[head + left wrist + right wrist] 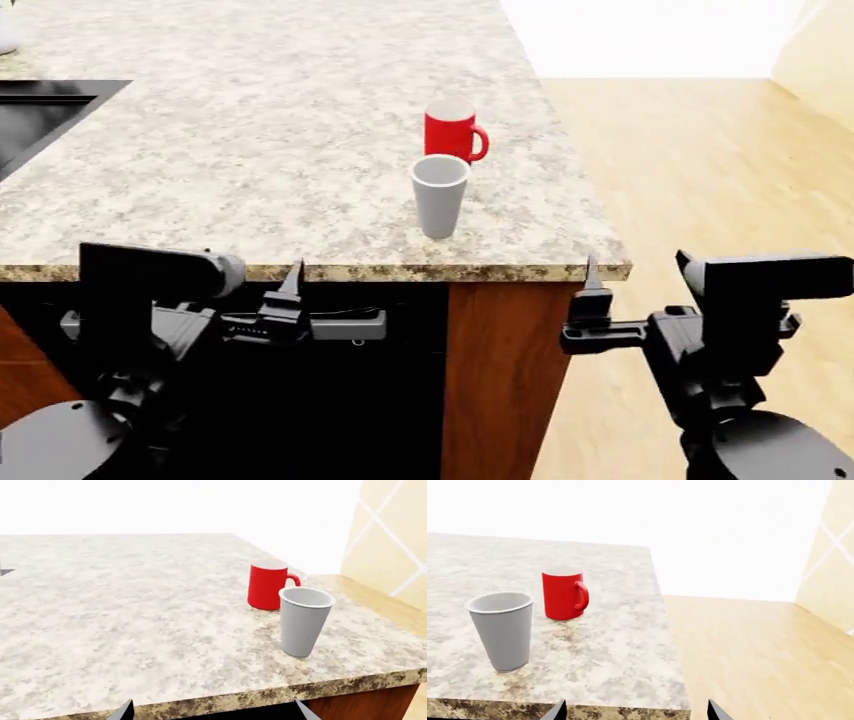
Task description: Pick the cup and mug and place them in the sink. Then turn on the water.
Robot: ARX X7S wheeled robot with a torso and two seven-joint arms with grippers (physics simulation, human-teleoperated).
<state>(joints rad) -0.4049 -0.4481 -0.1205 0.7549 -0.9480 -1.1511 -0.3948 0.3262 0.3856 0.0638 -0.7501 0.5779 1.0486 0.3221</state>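
Cup [439, 196] & mug [453, 131]: upright, near right counter [240, 130] corner, mug just behind cup.
Sink [40, 110] far left. L gripper [291, 290], R gripper [589, 290] below counter edge, empty; jaw opening can't tell.

Clearance around cup and mug, counter's right end

I see cup [439, 195] directly in front of mug [451, 131], nearly touching, blocking its near side; bare countertop [240, 150] left, open floor [694, 170] right.

Bright, even, sharp renders; blown-out white background, faint soft shadows
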